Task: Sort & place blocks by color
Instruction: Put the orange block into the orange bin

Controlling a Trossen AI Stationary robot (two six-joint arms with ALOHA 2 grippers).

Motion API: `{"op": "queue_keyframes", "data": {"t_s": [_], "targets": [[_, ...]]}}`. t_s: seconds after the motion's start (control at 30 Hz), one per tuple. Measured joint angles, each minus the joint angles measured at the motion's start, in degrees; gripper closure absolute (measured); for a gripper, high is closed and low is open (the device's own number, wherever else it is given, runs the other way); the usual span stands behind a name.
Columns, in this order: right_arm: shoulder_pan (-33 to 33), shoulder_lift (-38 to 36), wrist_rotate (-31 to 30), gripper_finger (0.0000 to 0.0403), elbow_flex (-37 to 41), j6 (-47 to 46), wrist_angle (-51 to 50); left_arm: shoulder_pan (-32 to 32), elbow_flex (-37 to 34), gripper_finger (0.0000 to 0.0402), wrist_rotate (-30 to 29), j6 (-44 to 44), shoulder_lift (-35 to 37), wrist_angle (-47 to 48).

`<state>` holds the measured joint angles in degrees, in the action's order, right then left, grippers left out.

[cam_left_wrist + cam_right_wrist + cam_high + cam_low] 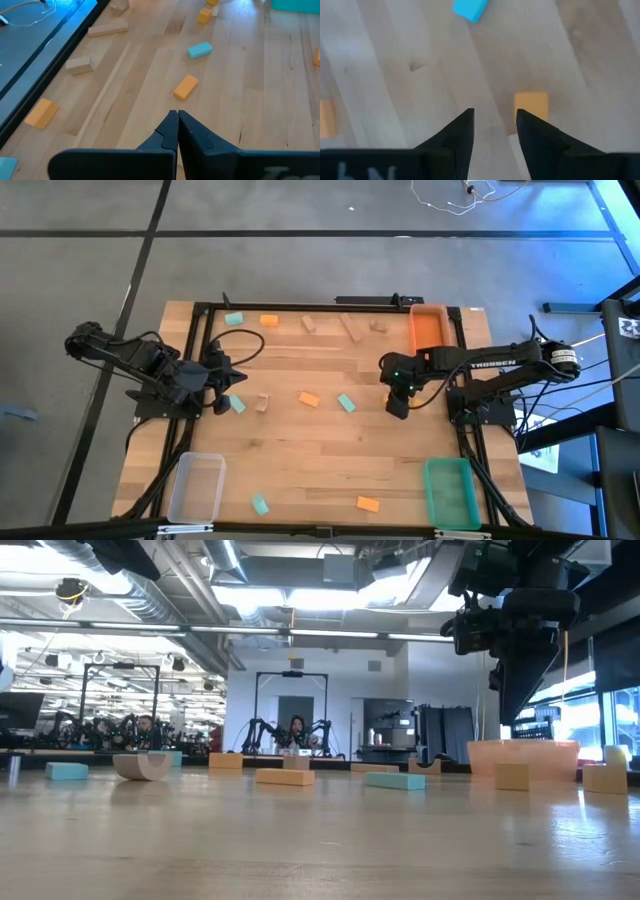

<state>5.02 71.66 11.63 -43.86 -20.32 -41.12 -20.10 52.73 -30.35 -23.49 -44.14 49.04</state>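
Small blocks lie flat across the wooden table. In the high view, a teal block (234, 319), an orange block (269, 321) and pale wood blocks (350, 328) sit near the far edge. Teal (346, 402), orange (309, 398) and wood (262, 402) blocks lie mid-table, and two more lie near the front (368, 503). My left gripper (228, 376) (177, 120) is shut and empty beside a teal block (237, 404). My right gripper (397, 410) (495, 122) is open and empty above the table, with an orange block (531, 107) just ahead of one finger.
An orange bin (430, 327) stands at the far right corner, a green bin (448, 492) at the near right and a clear bin (197, 487) at the near left. A black frame (300, 306) runs along the table's edges. In the low view the right arm (510, 600) hangs high above the tabletop.
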Motion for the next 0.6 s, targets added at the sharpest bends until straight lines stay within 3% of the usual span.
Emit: {"op": "queue_keyframes", "data": {"t_s": [0.27,0.6], "targets": [[0.0,0.0,0.1,0.0310,0.0,-0.3,0.3,0.0,0.0,0.0401,-0.2,0.0,0.0,0.0],[0.0,1.5,-3.1,0.0254,-0.1,-1.8,0.4,0.0,0.0,0.0401,-0.2,0.0,0.0,0.0]]}}
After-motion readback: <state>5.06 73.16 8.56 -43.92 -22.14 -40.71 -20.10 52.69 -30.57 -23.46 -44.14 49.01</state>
